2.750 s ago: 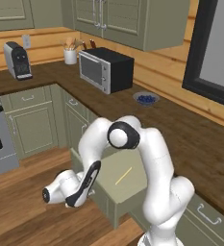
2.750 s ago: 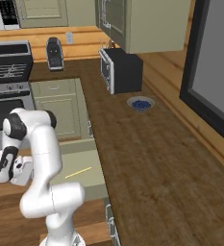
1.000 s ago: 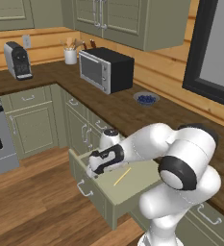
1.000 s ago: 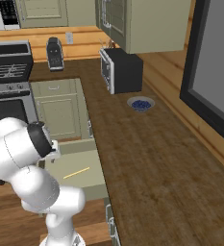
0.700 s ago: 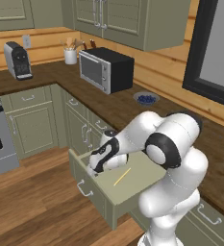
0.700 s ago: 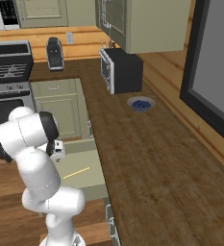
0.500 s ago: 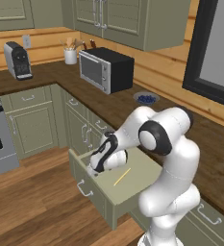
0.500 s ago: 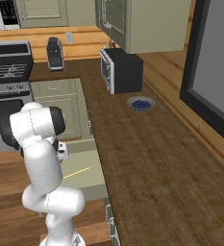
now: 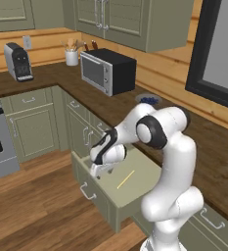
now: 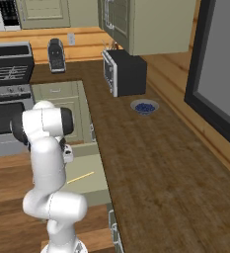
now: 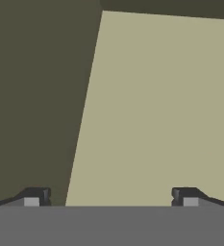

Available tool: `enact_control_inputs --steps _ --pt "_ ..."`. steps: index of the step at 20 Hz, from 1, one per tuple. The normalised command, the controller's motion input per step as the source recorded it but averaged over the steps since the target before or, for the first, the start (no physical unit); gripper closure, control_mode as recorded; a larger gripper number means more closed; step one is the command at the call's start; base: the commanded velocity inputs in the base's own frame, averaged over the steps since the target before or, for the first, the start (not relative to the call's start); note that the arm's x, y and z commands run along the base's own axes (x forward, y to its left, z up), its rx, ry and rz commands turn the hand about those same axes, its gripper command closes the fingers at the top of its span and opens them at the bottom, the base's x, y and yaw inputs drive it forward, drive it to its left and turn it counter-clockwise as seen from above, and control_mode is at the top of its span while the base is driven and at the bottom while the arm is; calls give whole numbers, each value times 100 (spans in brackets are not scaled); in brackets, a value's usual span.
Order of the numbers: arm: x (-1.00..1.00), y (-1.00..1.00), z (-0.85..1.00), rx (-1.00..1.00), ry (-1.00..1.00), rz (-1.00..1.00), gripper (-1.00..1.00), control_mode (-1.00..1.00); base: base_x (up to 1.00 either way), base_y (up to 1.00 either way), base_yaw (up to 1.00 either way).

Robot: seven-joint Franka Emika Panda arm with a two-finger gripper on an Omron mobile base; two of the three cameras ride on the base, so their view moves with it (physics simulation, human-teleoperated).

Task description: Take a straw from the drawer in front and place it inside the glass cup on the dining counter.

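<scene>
The drawer (image 9: 135,191) stands pulled out from the green cabinets, and the straw (image 9: 125,179) lies flat on its pale bottom, slanted. The gripper (image 9: 98,171) hangs over the drawer's front end, at about 10 o'clock from the straw and apart from it, its jaws spread wide with nothing between them. In the hand view the fingertips (image 11: 35,196) frame bare drawer floor.

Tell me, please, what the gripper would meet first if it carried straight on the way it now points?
Most likely the bare flat bottom of the drawer: the open gripper looks down at it, near the drawer's shaded wall. The straw lies off to one side, seemingly out of that line, though depth is hard to judge.
</scene>
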Motion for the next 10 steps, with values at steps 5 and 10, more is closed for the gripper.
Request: enact_control_inputs --steps 5,10 --pt "-15 58 -51 6 10 0 -100 -100 0 0 0" --pt "-40 99 -31 2 3 -1 -100 -100 0 0 0"
